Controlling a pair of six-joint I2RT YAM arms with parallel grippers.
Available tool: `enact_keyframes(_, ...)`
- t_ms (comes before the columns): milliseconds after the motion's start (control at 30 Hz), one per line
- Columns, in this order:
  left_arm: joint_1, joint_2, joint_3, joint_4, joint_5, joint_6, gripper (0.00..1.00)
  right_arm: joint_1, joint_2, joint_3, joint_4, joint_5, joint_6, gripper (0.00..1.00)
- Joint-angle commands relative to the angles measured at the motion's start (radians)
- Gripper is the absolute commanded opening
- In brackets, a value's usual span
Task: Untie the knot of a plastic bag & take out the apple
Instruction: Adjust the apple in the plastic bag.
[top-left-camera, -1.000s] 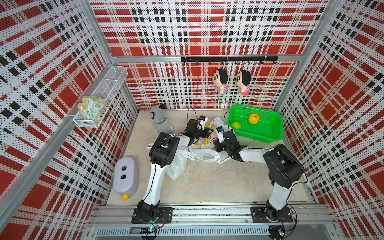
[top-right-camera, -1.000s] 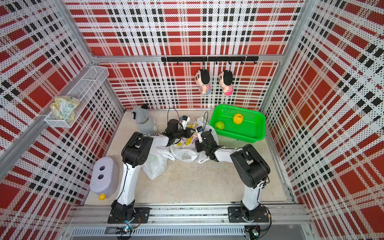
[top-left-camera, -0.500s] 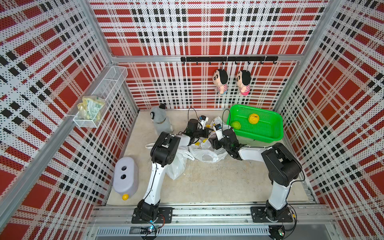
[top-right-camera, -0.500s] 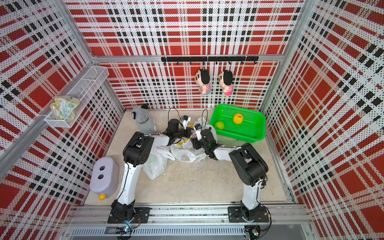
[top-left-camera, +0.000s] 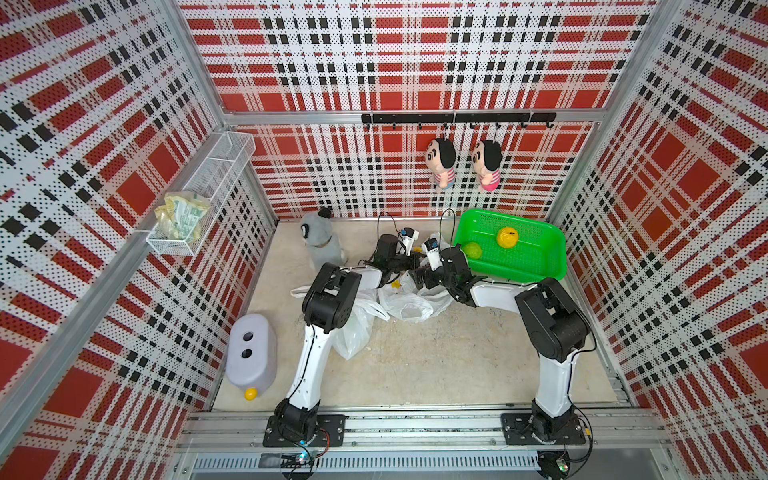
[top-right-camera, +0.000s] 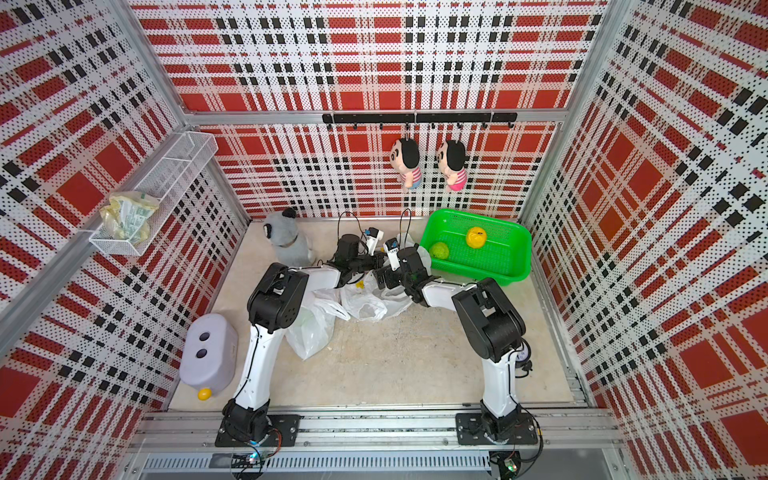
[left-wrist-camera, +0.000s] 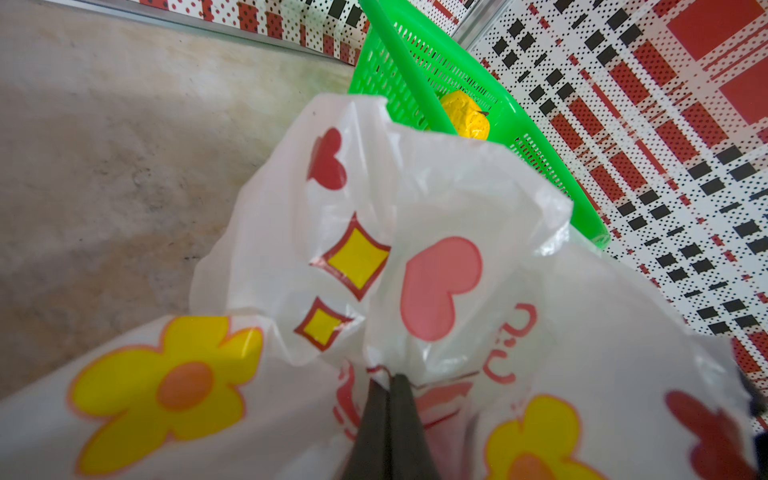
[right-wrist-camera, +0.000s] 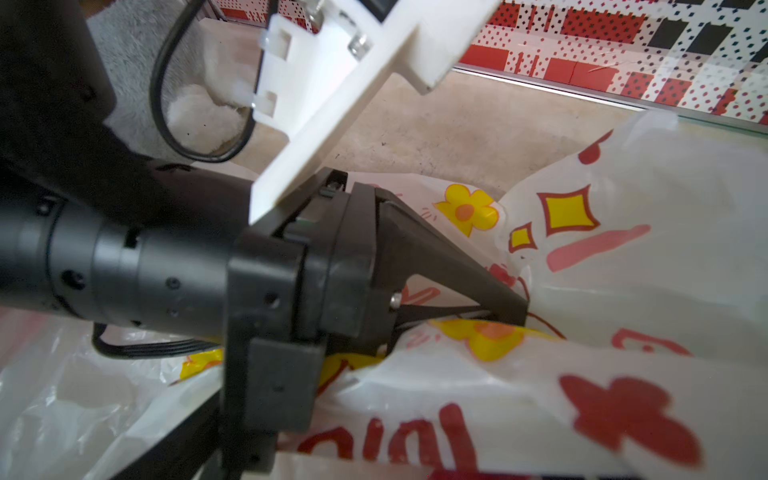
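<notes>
A white plastic bag (left-wrist-camera: 436, 199) printed with red hearts and yellow flowers lies crumpled at the back of the floor (top-left-camera: 405, 301). My left gripper (left-wrist-camera: 388, 378) is shut on a gathered bunch of its plastic; the right wrist view shows the same pinch from the side (right-wrist-camera: 519, 309). In both top views my right gripper (top-left-camera: 419, 277) hovers over the bag right beside the left gripper (top-left-camera: 412, 262). Its own fingers do not show in the right wrist view. The apple is hidden. Whether a knot is tied I cannot tell.
A green basket (top-left-camera: 536, 266) stands at the back right with a green round fruit (top-left-camera: 471, 250) and a yellow one (top-left-camera: 507, 237). A plain white bag (top-left-camera: 353, 328) lies by the left arm. A grey plush (top-left-camera: 318, 239) and a lilac box (top-left-camera: 251, 357) sit left.
My right gripper has shifted a little toward the back wall, closer to the left gripper and the basket. The left gripper keeps its pinch and has not moved.
</notes>
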Motion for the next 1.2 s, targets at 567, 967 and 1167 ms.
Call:
enact_keyframes(567,0.016,0.027,0.036,-0.060,0.039,0.007,0.00,-0.053,0.121,0.096,-0.091,-0.044,0.079,0.85)
enact_keyframes(967,0.030,0.006,0.002,-0.034,0.022,-0.003,0.00,-0.054,-0.252,-0.206,-0.072,-0.090,0.023,0.88)
enact_keyframes(1167,0.039,-0.007,-0.028,-0.013,0.024,-0.008,0.00,-0.054,-0.352,-0.250,-0.157,-0.020,0.001,0.84)
